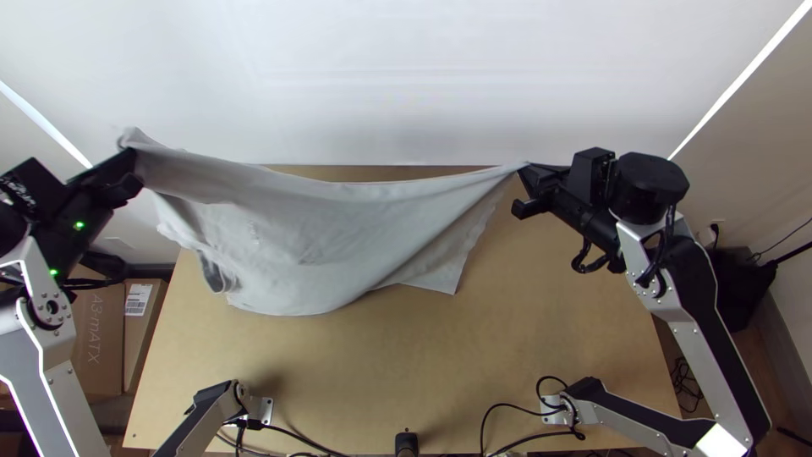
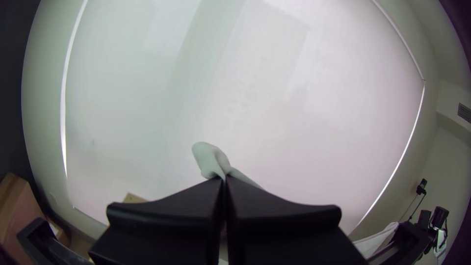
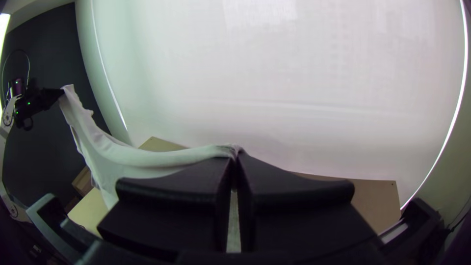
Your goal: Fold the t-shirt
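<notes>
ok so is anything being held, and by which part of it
The light grey t-shirt: the left gripper pinches it near one end of its raised upper edge, the right gripper at the other end.

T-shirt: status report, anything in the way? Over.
Left gripper, right gripper: both shut on t-shirt. Slung between them, top edge sagging. No obstacle seen.

A wide white panel (image 1: 406, 93) stands beyond the desk (image 1: 338, 364). Past the desk's left side are cardboard boxes (image 1: 97, 360), one with a white label (image 1: 138, 300); dark cables (image 1: 687, 388) lie tangled on the floor to its right.
</notes>
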Robot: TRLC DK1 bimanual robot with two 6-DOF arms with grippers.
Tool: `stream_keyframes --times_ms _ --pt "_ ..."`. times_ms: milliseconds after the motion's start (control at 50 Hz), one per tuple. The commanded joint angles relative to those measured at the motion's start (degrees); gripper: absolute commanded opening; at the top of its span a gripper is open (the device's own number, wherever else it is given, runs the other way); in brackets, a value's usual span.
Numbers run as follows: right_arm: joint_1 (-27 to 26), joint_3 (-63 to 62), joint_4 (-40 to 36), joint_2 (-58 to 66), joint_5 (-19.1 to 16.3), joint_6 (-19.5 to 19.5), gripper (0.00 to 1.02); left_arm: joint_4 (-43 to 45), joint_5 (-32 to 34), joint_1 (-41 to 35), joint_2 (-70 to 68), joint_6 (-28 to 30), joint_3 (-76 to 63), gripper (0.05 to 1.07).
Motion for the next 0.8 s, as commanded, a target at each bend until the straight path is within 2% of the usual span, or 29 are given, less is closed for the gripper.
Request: stream_keyframes --times_ms 0,220,280,380,420,580,780 --pt "-0.6 -1.7 -0.1 -4.7 0.4 1.5 0.02 0.4 0.1 -1.8 -0.5 -2.1 -2.6 0.08" --pt "-2.9 -6.8 -1.6 -5.4 -0.4 1.7 0.02 1.6 0.1 -4.7 0.5 -2.1 -13.9 0.08" --pt "-4.6 -8.7 -0.8 -4.3 -2.2 2.7 0.02 3.6 0.0 -5.8 0.8 -2.0 -17.0 0.08" --pt "-8.7 -11.8 3.1 -0.9 -6.9 4.9 0.02 6.6 0.1 -6.5 3.3 -2.1 -20.8 0.08" --pt "-9.6 -12.8 5.2 1.0 -7.6 5.6 0.02 7.4 0.1 -6.8 4.9 -2.0 -22.0 0.08" --pt "-12.4 -14.8 12.7 10.5 -7.9 6.3 0.02 14.3 0.1 -9.4 12.3 -1.8 -26.2 0.08" --pt "-13.8 -14.3 21.0 22.2 -8.1 7.4 0.02 21.5 -0.6 -14.0 24.5 -1.4 -24.5 0.08"
